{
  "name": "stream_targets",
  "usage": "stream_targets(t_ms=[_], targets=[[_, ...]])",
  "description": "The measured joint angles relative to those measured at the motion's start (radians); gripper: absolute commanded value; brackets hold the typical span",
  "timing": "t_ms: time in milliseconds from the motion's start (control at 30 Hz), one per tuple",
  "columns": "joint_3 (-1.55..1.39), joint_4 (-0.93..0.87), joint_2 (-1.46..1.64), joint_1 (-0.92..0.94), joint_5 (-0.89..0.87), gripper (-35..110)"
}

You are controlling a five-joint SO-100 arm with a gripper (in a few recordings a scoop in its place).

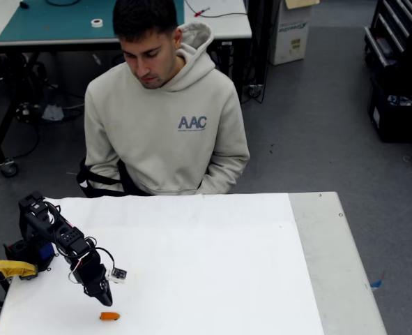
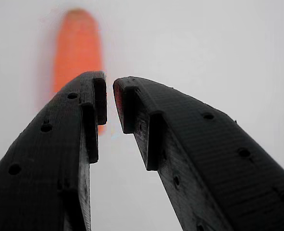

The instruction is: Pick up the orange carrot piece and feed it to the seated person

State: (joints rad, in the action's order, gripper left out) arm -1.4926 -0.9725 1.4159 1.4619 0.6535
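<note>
Hovering low over the white table (image 1: 212, 265), the claw (image 1: 105, 300) points down at the front left part of the surface in the fixed view, its black tip just above and to the left of the orange carrot piece (image 1: 109, 316). That piece lies flat on the table, close under the tip but apart from it.

From the wrist view the claw (image 2: 110, 86) has its two black fingers (image 2: 60, 144) drawn near each other, with only a narrow slit left at the tips and nothing held between them. The orange carrot piece (image 2: 78, 45) shows blurred beyond the tips, mostly behind the finger on the left side of that view and reaching up past it, so it sits ahead of the claw and slightly left of the gap.

Back behind the arm, at the far edge of the table, the seated person (image 1: 165, 118) in a beige hoodie looks downward. A yellow clamp handle (image 1: 7, 269) sits at the arm's base, left of the claw.
</note>
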Motion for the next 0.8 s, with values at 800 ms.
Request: stream_targets(t_ms=[800], targets=[[0.031, -0.169, -0.104, 0.002, 0.041, -2]])
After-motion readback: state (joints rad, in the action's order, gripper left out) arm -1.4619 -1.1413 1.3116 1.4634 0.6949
